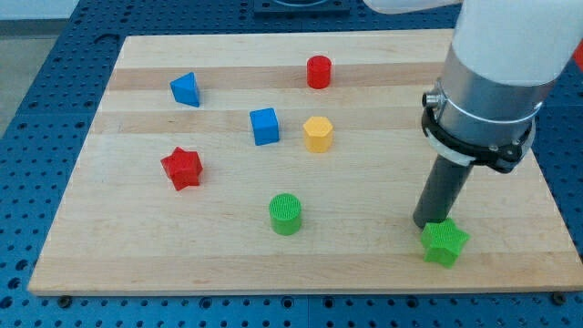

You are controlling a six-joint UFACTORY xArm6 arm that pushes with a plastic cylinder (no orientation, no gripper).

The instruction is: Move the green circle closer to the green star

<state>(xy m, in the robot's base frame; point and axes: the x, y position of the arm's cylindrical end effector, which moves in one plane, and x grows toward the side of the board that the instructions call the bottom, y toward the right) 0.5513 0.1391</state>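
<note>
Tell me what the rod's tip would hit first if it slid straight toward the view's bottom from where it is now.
My tip sits just above and left of the green star block, apparently touching it. Sliding toward the view's bottom, it would likely catch that star's left edge first, though depth is hard to judge.

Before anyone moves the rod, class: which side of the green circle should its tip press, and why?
Press the green circle block's left side, pushing toward the view's right: the green star block lies there, slightly lower. My tip sits at the star's upper left, so it must circle round first. Centre the contact; round sides deflect.
</note>
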